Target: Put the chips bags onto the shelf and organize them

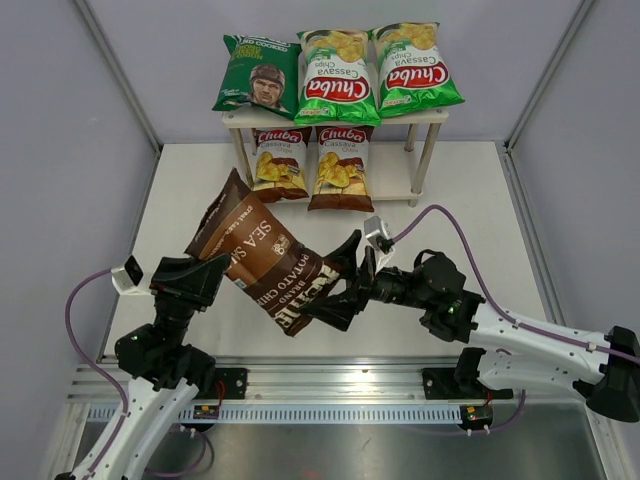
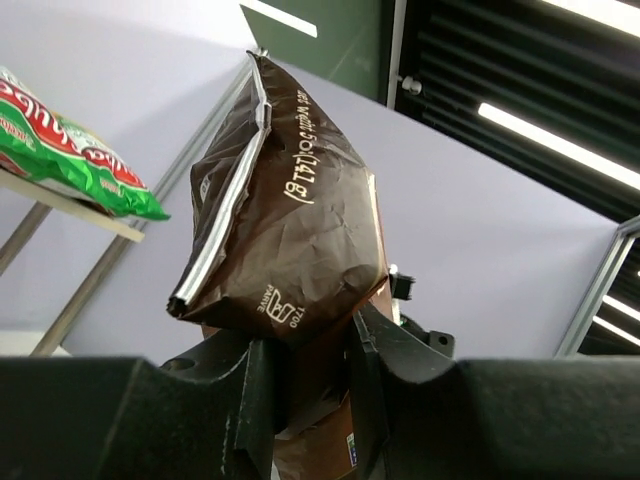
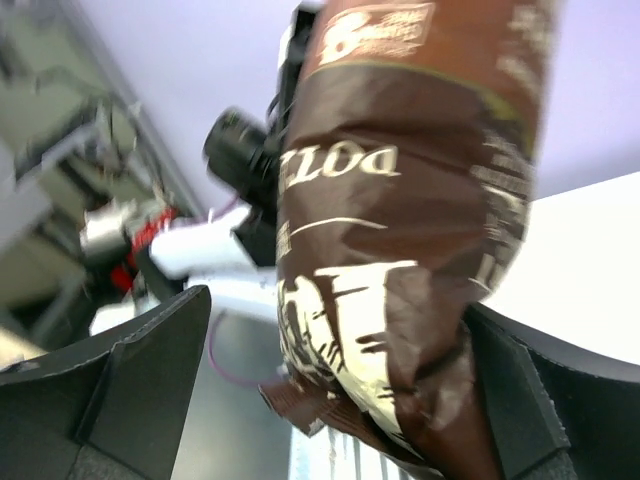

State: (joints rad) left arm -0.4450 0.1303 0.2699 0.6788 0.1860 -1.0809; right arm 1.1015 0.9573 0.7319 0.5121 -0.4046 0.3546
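Above the table, left claw pinches the brown Kettle bag; right claw spread around it.

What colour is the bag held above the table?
Dark brown bag with white lettering; top external view shows it best.

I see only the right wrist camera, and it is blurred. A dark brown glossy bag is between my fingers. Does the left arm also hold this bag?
Observer: Yes. The left gripper is shut on the other end of the dark brown glossy Kettle chips bag.
Operator: What lies on the shelf?
Observer: The top board of the small cream two-tier shelf carries three bags: the dark green bag with a man's face and two bright green Chuba bags.
Operator: And below?
Observer: Two brown-and-white Chuba bags stand at the left and middle; the lower board shows bare on the right.
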